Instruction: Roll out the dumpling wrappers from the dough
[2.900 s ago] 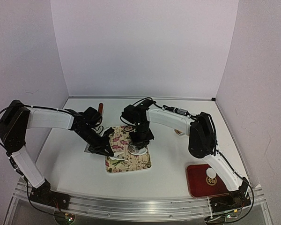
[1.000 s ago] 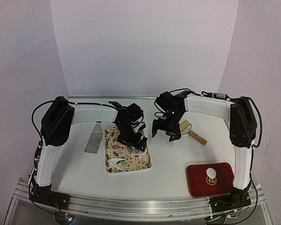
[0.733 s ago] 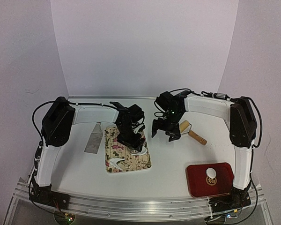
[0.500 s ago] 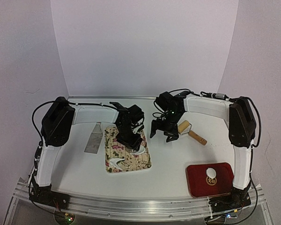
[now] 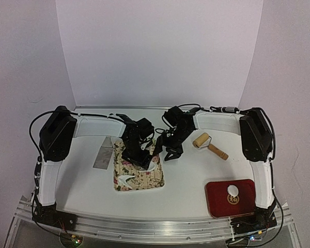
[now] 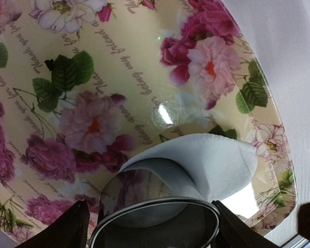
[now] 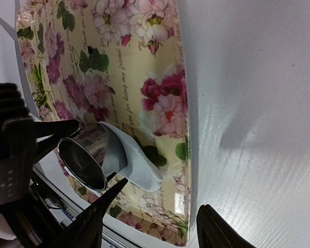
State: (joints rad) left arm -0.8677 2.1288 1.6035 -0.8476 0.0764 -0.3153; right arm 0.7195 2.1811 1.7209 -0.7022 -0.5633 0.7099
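The left gripper [image 6: 154, 231] clamped the ring cutter [image 6: 155, 219] over the floral mat's [image 6: 119, 51] right edge; its clinging dough flap [image 6: 206, 160] pointed toward the nearer right gripper [image 7: 157, 227], jaws apart

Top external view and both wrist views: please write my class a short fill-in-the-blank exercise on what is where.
The ring cutter is held by the ___ gripper. The tray under the dumpling wrapper is ___. The rolling pin lies on the table, held by ___ gripper. The right gripper stands ___, holding nothing.
Missing words: left, red, neither, open.
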